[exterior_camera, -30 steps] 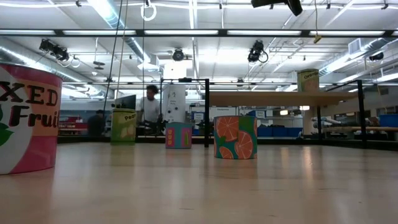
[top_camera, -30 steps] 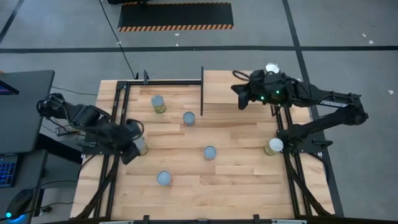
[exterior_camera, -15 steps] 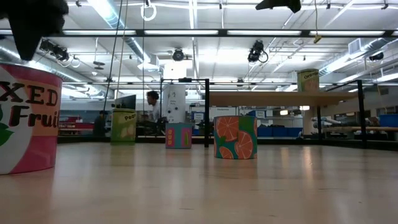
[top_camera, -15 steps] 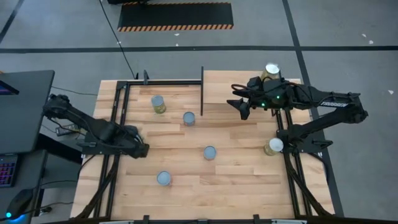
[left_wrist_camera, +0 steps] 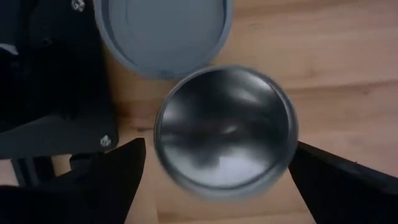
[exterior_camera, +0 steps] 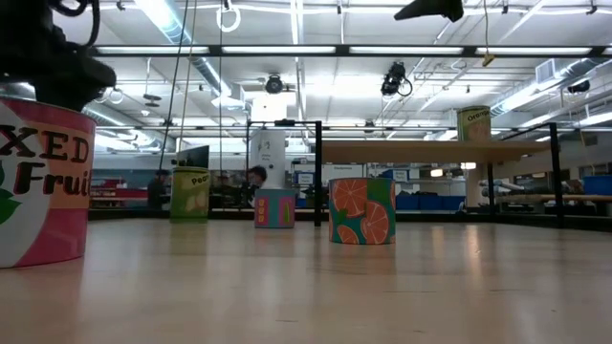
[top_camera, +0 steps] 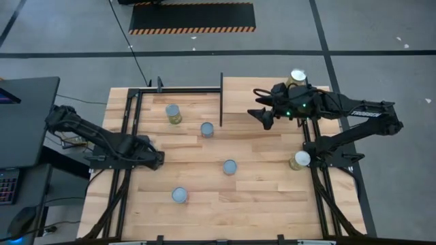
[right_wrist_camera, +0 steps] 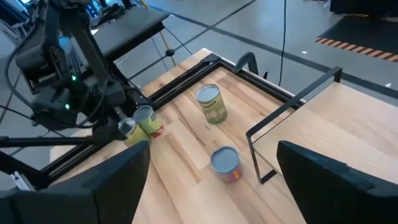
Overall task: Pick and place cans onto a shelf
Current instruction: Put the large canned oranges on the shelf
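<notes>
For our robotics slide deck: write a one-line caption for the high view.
Right gripper open over the shelf near one placed can; left gripper open at the table's left edge.

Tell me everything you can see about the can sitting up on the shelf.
The can is a small cylinder with a shiny silvery top and a yellow-green label. It stands upright near the far right corner of the pale wood shelf. In the low view it shows as a tall green tin on the raised platform, alone there. The right pincer is open, away from it; nothing but the shelf touches it.

Cans (left_wrist_camera: 225,127) mostly dull blue-grey tops, a few shiny metal, glossy labels; shelf (top_camera: 272,102) smooth pale wood.
</notes>
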